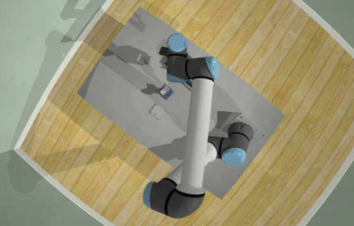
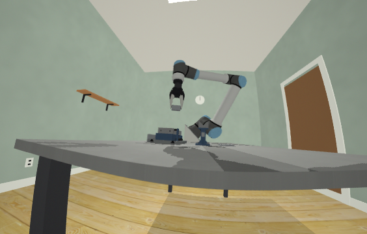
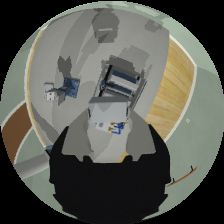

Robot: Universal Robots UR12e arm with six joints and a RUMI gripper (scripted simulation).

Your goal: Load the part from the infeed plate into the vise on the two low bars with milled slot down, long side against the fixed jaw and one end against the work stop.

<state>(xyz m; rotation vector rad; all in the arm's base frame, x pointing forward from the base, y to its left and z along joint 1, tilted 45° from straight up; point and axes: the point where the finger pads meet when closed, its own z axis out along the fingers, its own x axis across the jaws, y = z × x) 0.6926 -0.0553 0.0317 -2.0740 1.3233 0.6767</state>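
Observation:
My gripper [image 2: 176, 106] [image 3: 108, 108] points down, shut on the part. The part [image 2: 176, 108] [image 3: 108, 111] is a light grey block, held across the two fingertips, roughly level and high above the table. Its near face looks plain; I cannot tell which way the slot faces. The vise [image 2: 167, 136] [image 3: 120, 82] stands on the table, below and ahead of the part in the wrist view. Its jaws are apart. The wrist hides most of it in the top view. The V-block [image 1: 166, 91] [image 2: 203, 138] [image 3: 71, 87] stands beside it on a blue base. The infeed plate [image 1: 157, 111] shows no block on it.
The grey table [image 1: 123, 125] [image 2: 122, 159] carries these fixtures. The arm's triangular-sided base plate [image 1: 257, 130] is at the table's far right in the top view. The forearm [image 1: 197, 132] reaches over the table. In the exterior view, the vise and V-block stand apart.

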